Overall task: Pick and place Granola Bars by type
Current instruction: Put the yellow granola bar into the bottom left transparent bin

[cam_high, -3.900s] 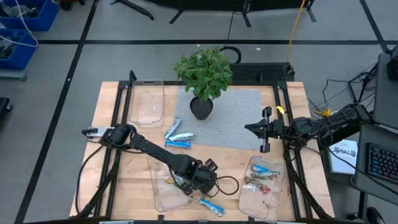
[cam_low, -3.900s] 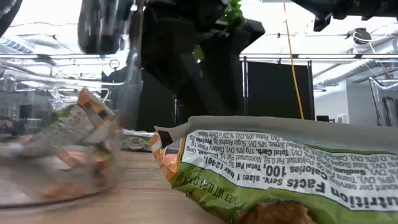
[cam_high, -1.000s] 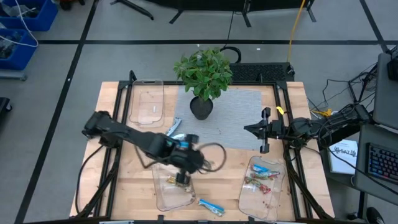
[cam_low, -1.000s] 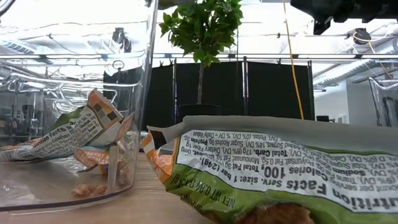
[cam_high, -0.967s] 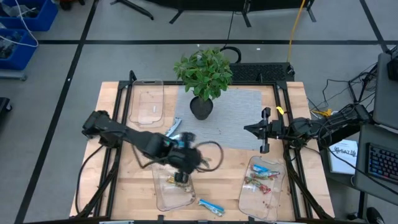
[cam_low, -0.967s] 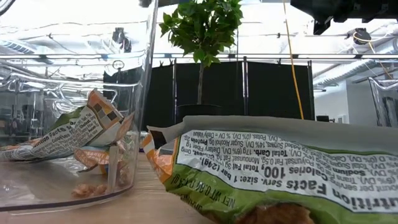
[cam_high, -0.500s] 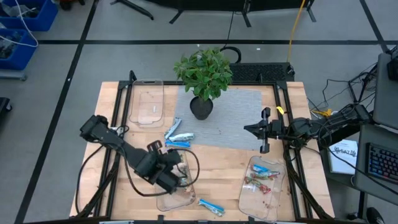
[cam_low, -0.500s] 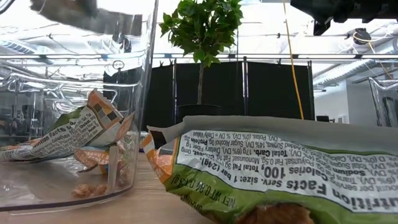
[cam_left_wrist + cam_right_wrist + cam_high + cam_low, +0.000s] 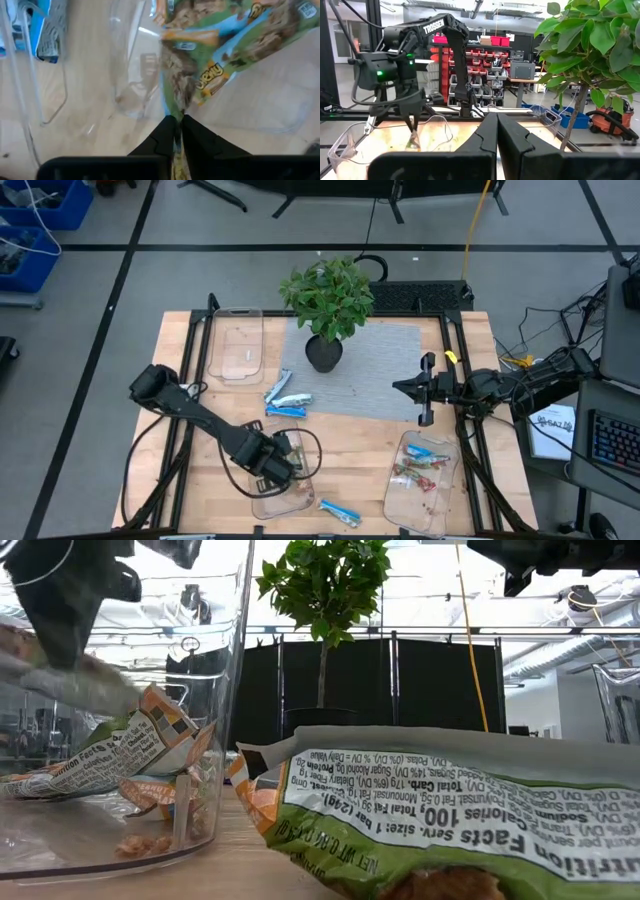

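We see a green granola bar [image 9: 220,55] hanging from the left pincer [image 9: 176,131], its wrapper edge pinched between the two fingertips, which are nearly together. The bar hangs over the clear tray [image 9: 262,498] directly under that pincer, where other green bars [image 9: 120,755] already lie. Blue bars [image 9: 285,402] sit beyond the pincer, toward the potted plant [image 9: 328,305]. The right pincer [image 9: 427,388] waits well apart, fingers pressed together, above the right edge of the grey mat.
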